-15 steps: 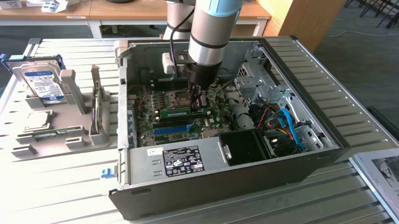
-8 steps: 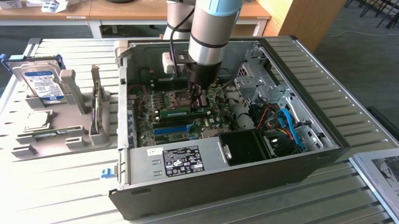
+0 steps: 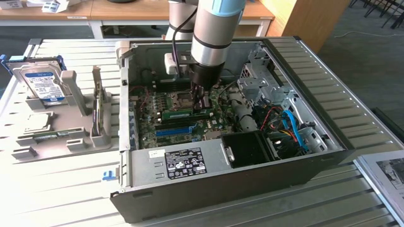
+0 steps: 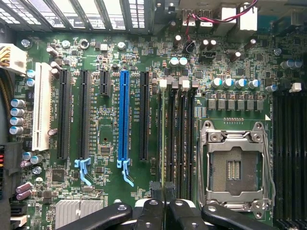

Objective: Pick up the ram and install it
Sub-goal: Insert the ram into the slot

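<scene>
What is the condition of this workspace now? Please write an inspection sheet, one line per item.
Surface: slatted metal table, carrying an open computer case.
Job's things: ram at the motherboard slots, under the arm.
Clutter: hard drive and processor chip in a grey holder, exterior view's left.
Grippers: fingers closed on the ram.
Cables: blue cables inside the case.
Surroundings: wooden desks behind the table.

The gripper (image 3: 202, 105) pinches the ram (image 3: 180, 114) inside the open computer case (image 3: 221, 194); a hard drive (image 3: 43, 84) stands at nine o'clock of it.
</scene>
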### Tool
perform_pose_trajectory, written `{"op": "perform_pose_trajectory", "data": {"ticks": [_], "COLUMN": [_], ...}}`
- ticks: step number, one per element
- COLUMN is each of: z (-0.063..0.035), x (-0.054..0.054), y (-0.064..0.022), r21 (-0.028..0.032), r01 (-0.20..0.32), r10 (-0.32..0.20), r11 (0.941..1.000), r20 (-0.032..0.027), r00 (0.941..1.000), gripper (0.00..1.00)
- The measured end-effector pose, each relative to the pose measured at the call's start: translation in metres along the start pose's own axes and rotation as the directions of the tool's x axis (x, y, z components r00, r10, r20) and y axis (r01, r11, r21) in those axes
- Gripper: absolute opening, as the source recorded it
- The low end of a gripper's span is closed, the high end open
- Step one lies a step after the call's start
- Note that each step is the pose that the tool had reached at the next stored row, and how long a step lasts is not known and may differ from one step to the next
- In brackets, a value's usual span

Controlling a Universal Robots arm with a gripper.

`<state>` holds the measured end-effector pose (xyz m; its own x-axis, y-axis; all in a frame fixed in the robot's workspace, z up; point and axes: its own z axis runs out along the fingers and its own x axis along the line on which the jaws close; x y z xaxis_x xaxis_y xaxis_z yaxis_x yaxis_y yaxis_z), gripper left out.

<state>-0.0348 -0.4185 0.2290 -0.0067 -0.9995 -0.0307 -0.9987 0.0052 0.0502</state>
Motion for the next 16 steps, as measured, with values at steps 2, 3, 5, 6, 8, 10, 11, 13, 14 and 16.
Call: {"op": "perform_pose_trajectory", "data": {"ticks": [2, 3, 5, 6, 8, 10, 11, 13, 14, 16], "z": [0.0002, 0.0003, 0.0006, 0.0006, 0.0008, 0.0008, 0.0007, -0.0001, -0.0006, -0.001], "x": [0.0, 0.0, 0.0, 0.0, 0.0, 0.0, 0.0, 0.0, 0.0, -0.0001], "y": [0.0, 0.0, 0.0, 0.0, 0.0, 0.0, 0.0, 0.0, 0.0, 0.0], "r21": [0.0002, 0.0002, 0.0005, 0.0006, 0.0008, 0.0008, 0.0009, 0.0009, 0.0009, 0.001], "r01": [0.0, 0.0, 0.0, 0.0, 0.0, 0.0, 0.0, 0.0, 0.0, 0.0], "r10": [0.0, 0.0, 0.0, 0.0, 0.0, 0.0, 0.0, 0.0, 0.0, 0.0], "r11": [1.0, 1.0, 1.0, 1.0, 1.0, 1.0, 1.0, 1.0, 1.0, 1.0], "r20": [0.0, 0.0, 0.0001, 0.0, 0.0, 0.0001, 0.0003, 0.0001, 0.0, 0.0003], "r00": [1.0, 1.0, 1.0, 1.0, 1.0, 1.0, 1.0, 1.0, 1.0, 1.0], "gripper": [0.12, 0.12, 0.12, 0.12, 0.12, 0.12, 0.12, 0.12, 0.12, 0.12]}}
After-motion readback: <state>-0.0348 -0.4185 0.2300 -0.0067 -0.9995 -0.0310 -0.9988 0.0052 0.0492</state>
